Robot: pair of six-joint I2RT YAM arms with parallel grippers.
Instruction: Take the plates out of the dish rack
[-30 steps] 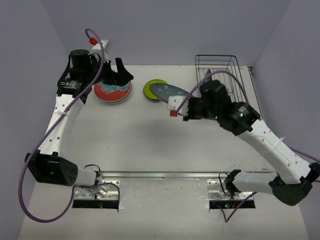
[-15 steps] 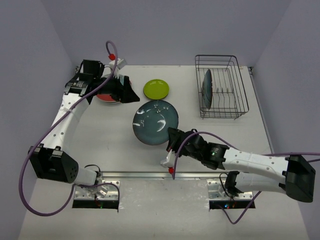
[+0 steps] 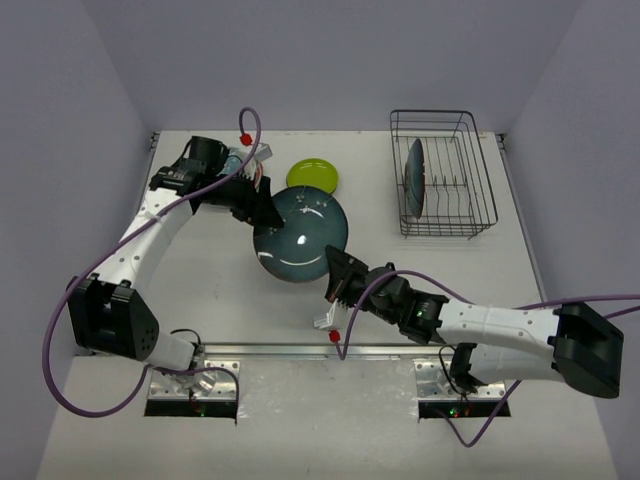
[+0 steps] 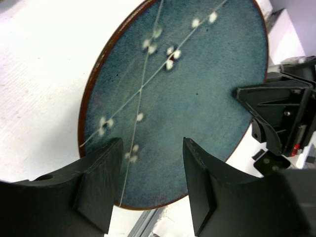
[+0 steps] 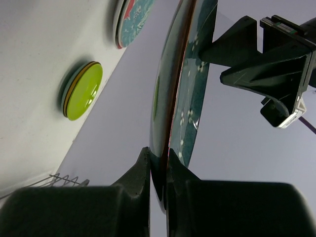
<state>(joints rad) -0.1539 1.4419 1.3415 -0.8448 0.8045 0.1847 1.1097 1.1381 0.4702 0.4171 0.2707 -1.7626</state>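
Observation:
A big dark teal-blue plate with white flower marks is held up off the table, tilted. My right gripper is shut on its near-right rim; the right wrist view shows both jaws pinching the plate's edge. My left gripper is at the plate's far-left side, open, its fingers spread in front of the plate's face and not closed on it. The dish rack stands at the far right with one teal plate upright in it.
A lime green plate lies on the table behind the held plate. A red and teal patterned plate lies at the far left, mostly hidden by my left arm in the top view. Purple cables loop round both arms.
My left gripper left the red plate, swung right to the teal-blue plate and narrowed its jaws. My right gripper carried the plate from the rack area to the table's middle.

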